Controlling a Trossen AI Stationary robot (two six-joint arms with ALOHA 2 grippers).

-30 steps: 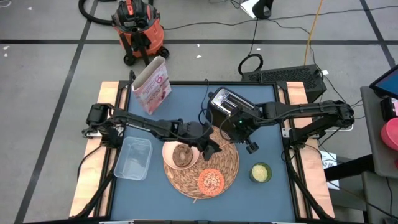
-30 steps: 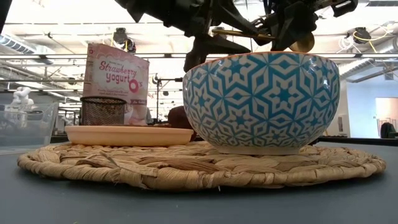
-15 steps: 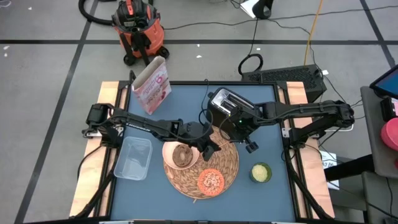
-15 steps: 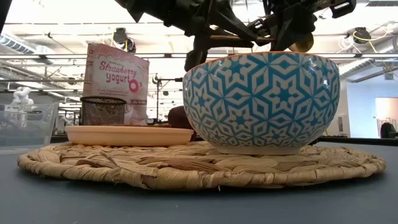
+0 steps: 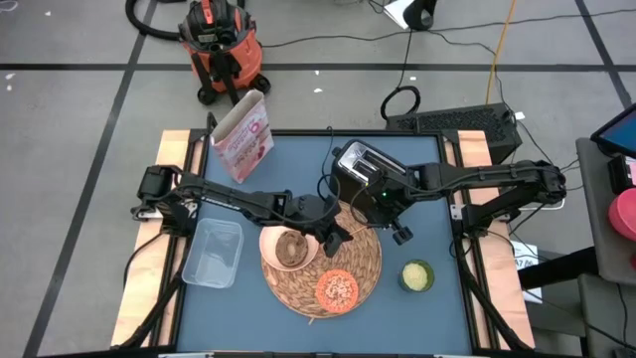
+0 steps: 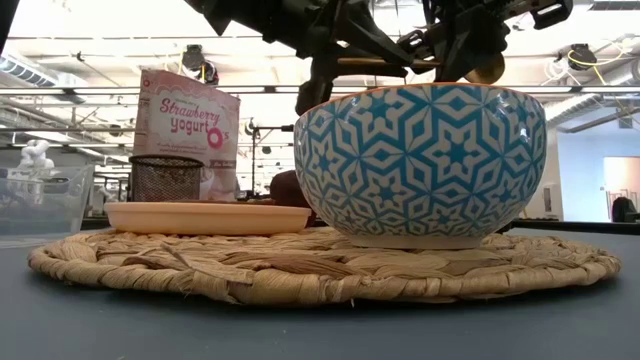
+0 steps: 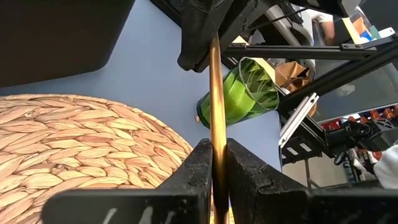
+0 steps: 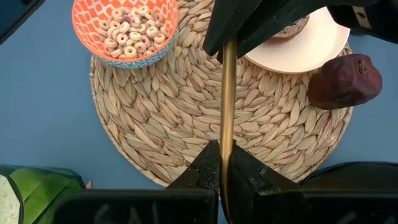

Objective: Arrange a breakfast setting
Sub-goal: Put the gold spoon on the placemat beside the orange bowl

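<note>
Both grippers clamp the same spoon, one at each end of its slim golden handle. In the left wrist view the left gripper (image 7: 217, 168) has its fingers (image 7: 196, 171) pressed tight on the spoon (image 7: 216, 93), which runs on into the other arm's fingers. The right wrist view mirrors this: the right gripper (image 8: 225, 168) is clenched on the handle too, with the left fingers closing over its far end.

The spoon hangs in the air above the mat (image 8: 155, 124), over the side nearest the toaster (image 5: 360, 164). Below it the cream plate (image 8: 311, 43) sits on the mat with the dark-red fruit (image 8: 345, 81) just beside it. The orange dish (image 8: 124, 28) of cereal rings sits on the mat's opposite side. The cereal box (image 5: 243, 134) stands well apart at the table's far left corner.

This looks like a hand-over, and the risk lies in its timing. If both let go together, the spoon falls onto the mat and may bounce into the plate or roll off. If neither yields while an arm pulls away, the thin handle could twist, slip askew, or drag one gripper off line. A tilted release could also knock the fruit, which looks free to roll.
</note>
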